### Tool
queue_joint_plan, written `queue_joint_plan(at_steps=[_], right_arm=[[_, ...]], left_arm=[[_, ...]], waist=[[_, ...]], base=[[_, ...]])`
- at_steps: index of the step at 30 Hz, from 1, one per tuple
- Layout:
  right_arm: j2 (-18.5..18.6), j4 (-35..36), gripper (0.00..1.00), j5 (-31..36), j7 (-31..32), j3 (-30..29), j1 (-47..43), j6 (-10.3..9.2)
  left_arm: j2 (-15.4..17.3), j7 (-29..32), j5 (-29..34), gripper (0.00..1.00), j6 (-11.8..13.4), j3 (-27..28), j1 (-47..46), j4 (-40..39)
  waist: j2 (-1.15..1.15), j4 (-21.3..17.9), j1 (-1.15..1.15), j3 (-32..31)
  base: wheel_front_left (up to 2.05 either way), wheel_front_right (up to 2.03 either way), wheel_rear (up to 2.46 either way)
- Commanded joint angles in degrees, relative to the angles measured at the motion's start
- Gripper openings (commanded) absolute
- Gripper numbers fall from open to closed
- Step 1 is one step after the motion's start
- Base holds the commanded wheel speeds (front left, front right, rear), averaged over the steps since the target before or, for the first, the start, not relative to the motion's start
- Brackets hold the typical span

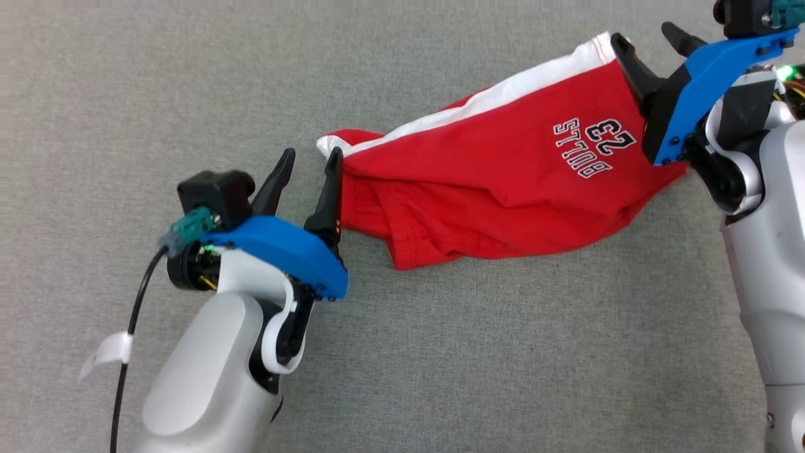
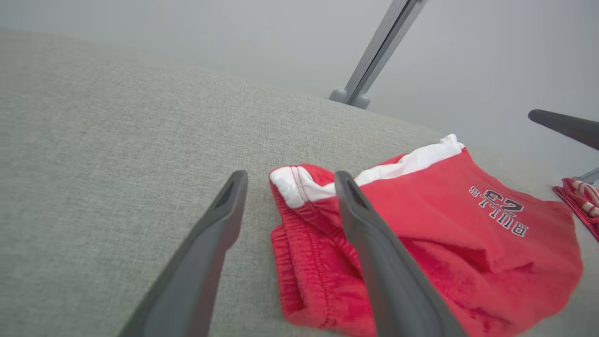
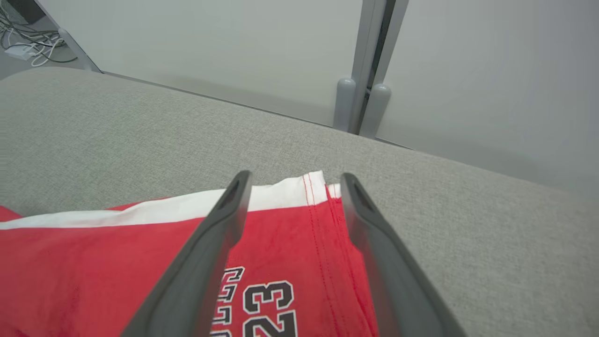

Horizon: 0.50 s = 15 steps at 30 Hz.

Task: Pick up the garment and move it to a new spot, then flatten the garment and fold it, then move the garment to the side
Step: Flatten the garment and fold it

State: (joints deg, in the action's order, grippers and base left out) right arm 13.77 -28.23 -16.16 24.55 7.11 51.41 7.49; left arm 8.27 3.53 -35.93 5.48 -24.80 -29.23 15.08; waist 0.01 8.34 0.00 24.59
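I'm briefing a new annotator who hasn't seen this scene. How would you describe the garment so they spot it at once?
On the grey fabric surface, between the left gripper and the right gripper, lies a crumpled red garment. Its white side stripe and upside-down "BULLS 23" print set it apart from everything around it.

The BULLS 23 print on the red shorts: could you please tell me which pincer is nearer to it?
Right. The right pincer stands open over the corner of the shorts just beside the print; the left pincer is open at their opposite end.
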Motion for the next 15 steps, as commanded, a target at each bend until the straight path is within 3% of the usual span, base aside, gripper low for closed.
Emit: queue_joint_plan(at_steps=[1,9,15], right_arm=[[0.32,-0.21,1.00,-0.19,-0.28,0.01,-0.70,0.01],[2.47,-3.82,1.00,-1.89,-4.66,-2.02,-6.29,0.01],[3.83,-6.50,1.00,-2.56,-8.69,-3.82,-10.36,0.01]], left_arm=[[-0.07,-0.49,-0.10,1.00,-0.14,0.23,0.53,0.07],[2.15,-13.22,2.67,1.00,-1.03,1.70,5.90,3.48],[3.69,-18.62,7.96,1.00,-4.78,1.74,7.67,7.76]], waist=[[-0.01,-0.36,0.00,-0.60],[-0.01,0.26,0.00,-6.41],[-0.01,1.44,0.00,-8.35]], base=[[0.00,0.00,0.00],[0.00,0.00,0.00],[0.00,0.00,0.00]])
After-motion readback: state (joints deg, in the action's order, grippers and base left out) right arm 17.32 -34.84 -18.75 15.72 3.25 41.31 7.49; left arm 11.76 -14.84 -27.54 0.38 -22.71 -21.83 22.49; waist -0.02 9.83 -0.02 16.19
